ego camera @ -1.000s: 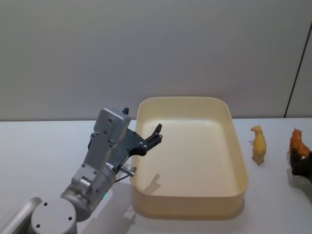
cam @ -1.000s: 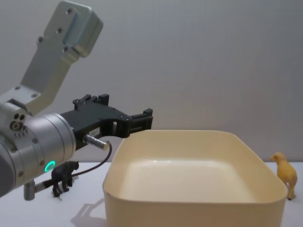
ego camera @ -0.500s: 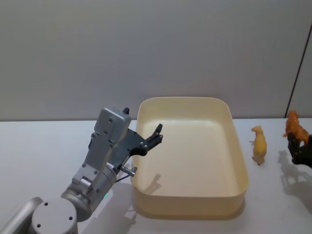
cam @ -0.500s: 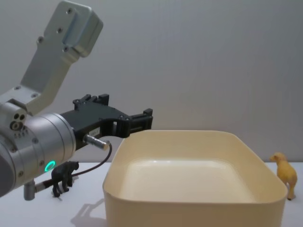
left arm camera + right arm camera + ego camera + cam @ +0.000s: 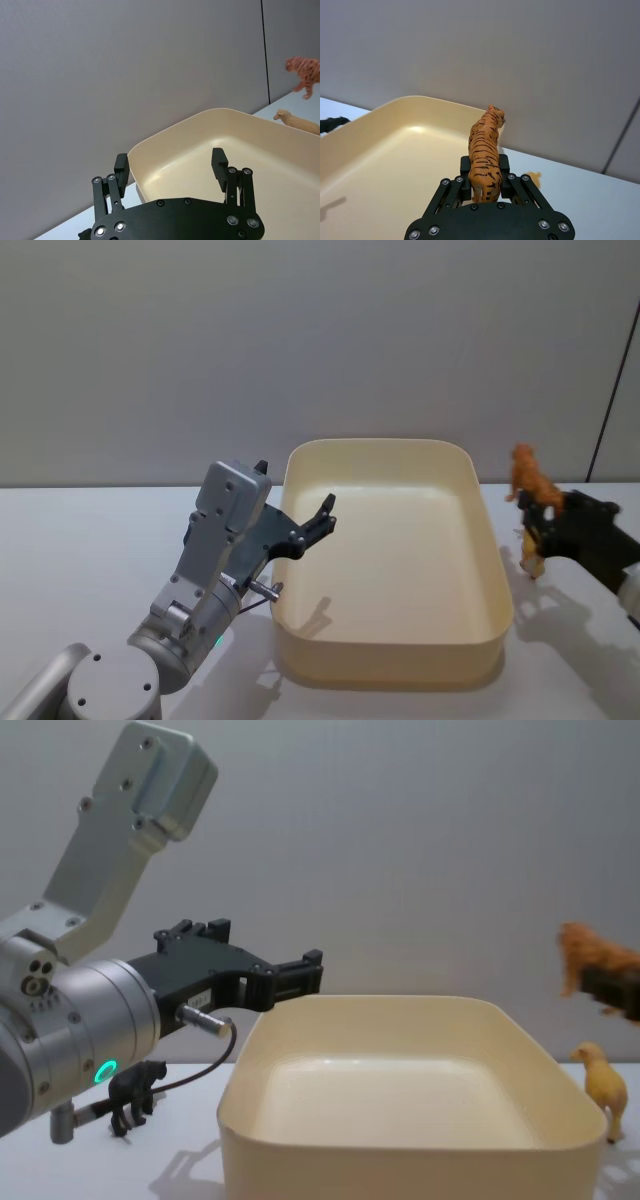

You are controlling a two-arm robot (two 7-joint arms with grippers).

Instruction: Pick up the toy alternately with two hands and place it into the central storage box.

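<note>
A: Where was the tiger toy [image 5: 486,150]?

B: In the air, pinched at its hindquarters between the fingers of the right gripper [image 5: 484,172]. It hung just outside the right wall of the central storage box [image 5: 385,660], above rim height.

A: Which step was that?

B: I judged it the carry: lifted, but not yet over the box. The next move called for a short travel leftward over the hollow. Then a low release, since a hard moulded figure would likely clatter on smooth plastic.

A: And the left gripper [image 5: 170,165]?

B: Spread wide, holding nothing, poised at the box's left rim.

A: What were the things made of?

B: The tiger looked like rigid plastic, orange with fine black stripes, narrow in the body. The box was glossy cream, with rounded corners and tall plain walls. A pale yellow animal [image 5: 603,1092] stood on the white table by its right side, a small black one [image 5: 135,1090] by its left.
</note>
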